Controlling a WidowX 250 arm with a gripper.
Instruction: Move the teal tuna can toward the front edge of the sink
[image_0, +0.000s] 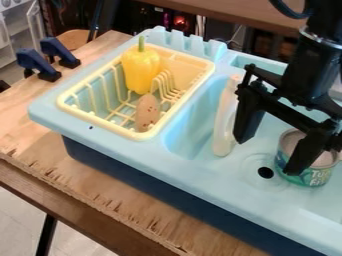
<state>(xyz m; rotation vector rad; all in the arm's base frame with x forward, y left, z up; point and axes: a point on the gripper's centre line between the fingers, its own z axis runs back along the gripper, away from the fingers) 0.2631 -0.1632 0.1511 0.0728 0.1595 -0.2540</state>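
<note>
The gripper (268, 157) is hanging over the sink (230, 174) near the can (316, 176) and bottle (224, 122), jaws gaping wide, holding nothing.

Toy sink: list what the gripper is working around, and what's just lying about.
Around the open gripper:
- can, partly behind one finger
- white bottle, beside the other finger

Lying about:
- yellow pepper and brown, potato-like item, in the yellow rack
- two blue clamps, on the wooden table
</note>
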